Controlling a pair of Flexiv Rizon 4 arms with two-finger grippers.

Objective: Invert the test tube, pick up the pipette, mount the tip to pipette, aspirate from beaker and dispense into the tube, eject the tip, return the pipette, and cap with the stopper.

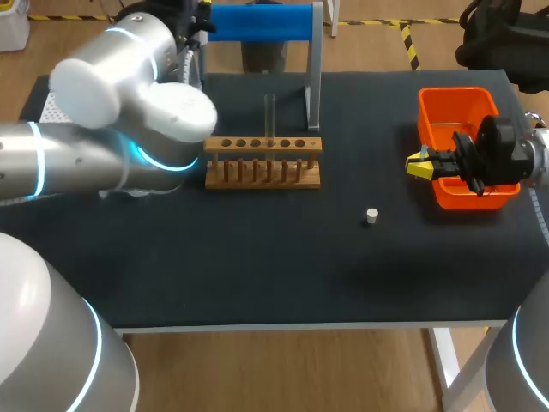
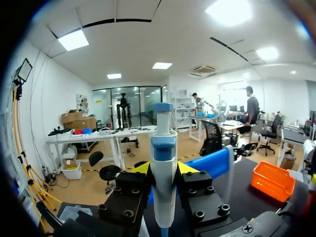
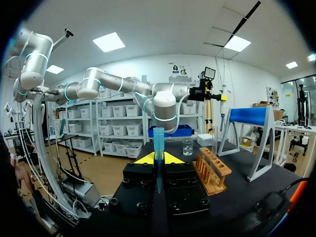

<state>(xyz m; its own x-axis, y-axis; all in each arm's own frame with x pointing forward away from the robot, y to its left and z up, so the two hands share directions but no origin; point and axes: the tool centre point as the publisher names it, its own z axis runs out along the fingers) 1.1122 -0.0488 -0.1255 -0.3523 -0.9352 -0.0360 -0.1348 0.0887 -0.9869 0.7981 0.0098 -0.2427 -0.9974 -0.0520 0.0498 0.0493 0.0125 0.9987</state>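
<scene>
White-and-blue plastic pipette (image 2: pixel 163 148) is pinched between the left gripper (image 2: pixel 164 172) fingers, plunger end on top, up by the blue-topped metal stand (image 1: pixel 262 21) at the black table (image 1: pixel 257 275)'s far edge; looks poised for tip mounting. Orange plastic bin (image 1: pixel 455 92) sits at the right edge, right gripper (image 1: pixel 418 165) just beside it, fingers clamped on a blue plastic tip (image 3: pixel 158 140), presumably for mating. Wooden rack (image 1: pixel 262 161) holding the upright clear test tube (image 1: pixel 269 112) stands between the arms, glass beaker (image 3: pixel 187 147) beyond its far end. Best room to meet: in front of the rack, where only the small white stopper (image 1: pixel 371 216) lies, well apart.
</scene>
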